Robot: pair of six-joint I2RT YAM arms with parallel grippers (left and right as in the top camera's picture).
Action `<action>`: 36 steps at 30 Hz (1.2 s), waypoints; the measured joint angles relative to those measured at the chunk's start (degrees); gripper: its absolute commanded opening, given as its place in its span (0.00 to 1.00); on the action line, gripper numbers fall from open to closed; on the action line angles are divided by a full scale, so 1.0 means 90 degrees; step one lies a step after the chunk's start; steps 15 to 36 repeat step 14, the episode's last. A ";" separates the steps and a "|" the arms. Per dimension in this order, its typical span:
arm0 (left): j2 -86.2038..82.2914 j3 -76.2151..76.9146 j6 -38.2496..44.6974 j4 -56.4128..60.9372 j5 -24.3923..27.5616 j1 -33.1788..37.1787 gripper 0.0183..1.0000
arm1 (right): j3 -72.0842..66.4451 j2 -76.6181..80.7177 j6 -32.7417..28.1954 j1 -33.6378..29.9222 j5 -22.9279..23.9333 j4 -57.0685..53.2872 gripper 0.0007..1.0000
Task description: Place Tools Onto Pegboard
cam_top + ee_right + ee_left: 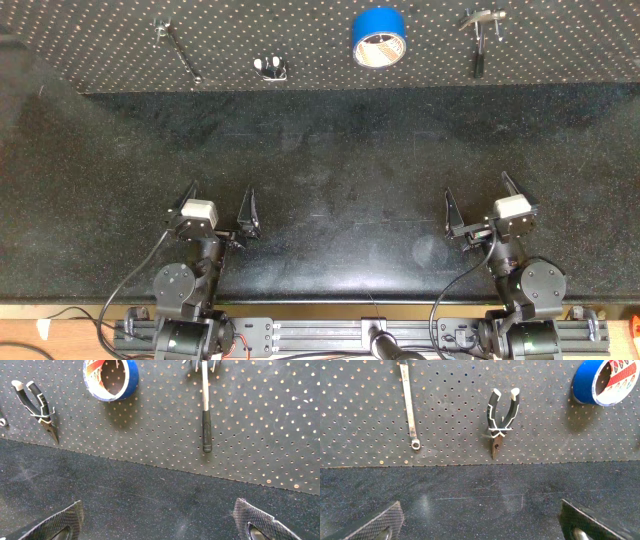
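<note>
Desk: Status?

Me: My left end effector [482,525] and right end effector [160,522] are spread, empty. The wrench [409,405], pliers [499,415], tape [111,377] and hammer [205,410] hang on the pegboard [450,435], well ahead of both.

Desk: Risk?

Me: I'd say any needless reach forward — a finger could knock the pliers off their hook.

Hammer [205,415] head cut off; tape roll [583,387] clipped.

Four tools hang on one pegboard [300,30], ahead of both grippers: one wrench [178,50], one pair of pliers [270,68], one roll of blue tape [379,38] and one hammer [480,45]. There are two grippers, one left gripper [221,190] and one right gripper [477,188], over one black desk [330,160].
</note>
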 measured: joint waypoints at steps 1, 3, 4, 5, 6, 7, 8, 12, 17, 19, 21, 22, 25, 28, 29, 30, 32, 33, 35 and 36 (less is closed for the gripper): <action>0.0000 0.0000 -0.0002 0.0000 0.0000 -0.0002 1.00 | 0.0000 0.0000 0.0000 0.0000 0.0000 0.0000 0.98; 0.0000 0.0000 -0.0002 0.0000 0.0000 0.0000 1.00 | 0.0000 0.0000 0.0000 0.0000 0.0000 0.0000 0.98; 0.0000 0.0000 -0.0002 0.0000 -0.0002 -0.0002 1.00 | 0.0000 0.0000 0.0000 0.0000 0.0000 0.0000 0.98; 0.0000 0.0000 -0.0002 0.0000 0.0000 -0.0002 1.00 | 0.0000 0.0000 0.0000 0.0000 0.0000 0.0000 0.98; 0.0000 0.0000 0.0000 0.0000 -0.0002 0.0000 1.00 | 0.0000 0.0000 0.0000 0.0000 0.0000 0.0000 0.98; 0.0000 0.0000 0.0000 0.0000 0.0000 0.0000 1.00 | 0.0000 0.0000 0.0000 0.0000 0.0000 0.0000 0.98; 0.0000 0.0000 -0.0002 0.0000 0.0000 -0.0002 1.00 | 0.0000 0.0000 0.0000 0.0000 0.0000 0.0000 0.98; 0.0000 0.0000 -0.0002 -0.0002 -0.0002 -0.0002 1.00 | 0.0000 0.0000 0.0000 0.0000 0.0000 0.0000 0.98; 0.0000 0.0000 -0.0002 -0.0002 -0.0002 -0.0002 0.99 | 0.0000 0.0000 0.0000 0.0000 0.0000 0.0000 0.98; 0.0000 0.0000 -0.0002 -0.0002 -0.0002 -0.0002 0.99 | 0.0000 0.0000 0.0000 0.0000 0.0000 0.0000 0.98; 0.0000 0.0000 -0.0002 -0.0002 -0.0002 -0.0002 0.99 | 0.0000 0.0000 0.0000 0.0000 0.0000 0.0000 0.98; 0.0000 0.0000 -0.0002 -0.0002 -0.0002 -0.0002 0.99 | 0.0000 0.0000 0.0000 0.0000 0.0000 0.0000 0.98; 0.0000 0.0000 -0.0002 -0.0002 -0.0002 -0.0002 0.99 | 0.0000 0.0000 0.0000 0.0000 0.0000 0.0000 0.98; 0.0000 0.0000 -0.0002 -0.0002 -0.0002 -0.0002 0.99 | 0.0000 0.0000 0.0000 0.0000 0.0000 0.0000 0.98; 0.0000 0.0000 -0.0002 -0.0002 -0.0002 -0.0002 0.99 | 0.0000 0.0000 0.0000 0.0000 0.0000 0.0000 0.98; 0.0000 0.0000 -0.0002 -0.0002 -0.0002 -0.0002 0.99 | 0.0000 0.0000 0.0000 0.0000 0.0000 0.0000 0.98; 0.0000 0.0000 -0.0002 -0.0002 -0.0002 -0.0002 0.99 | 0.0000 0.0000 0.0000 0.0000 0.0000 0.0000 0.98; 0.0000 0.0000 -0.0002 -0.0002 -0.0002 -0.0002 0.99 | 0.0000 0.0000 0.0000 0.0000 0.0000 0.0000 0.98; 0.0000 0.0000 -0.0002 -0.0002 -0.0002 -0.0002 0.99 | 0.0000 0.0000 0.0000 0.0000 0.0000 0.0000 0.98; 0.0000 0.0000 -0.0002 -0.0002 -0.0002 -0.0002 0.99 | 0.0000 0.0000 0.0000 0.0000 0.0000 0.0000 0.98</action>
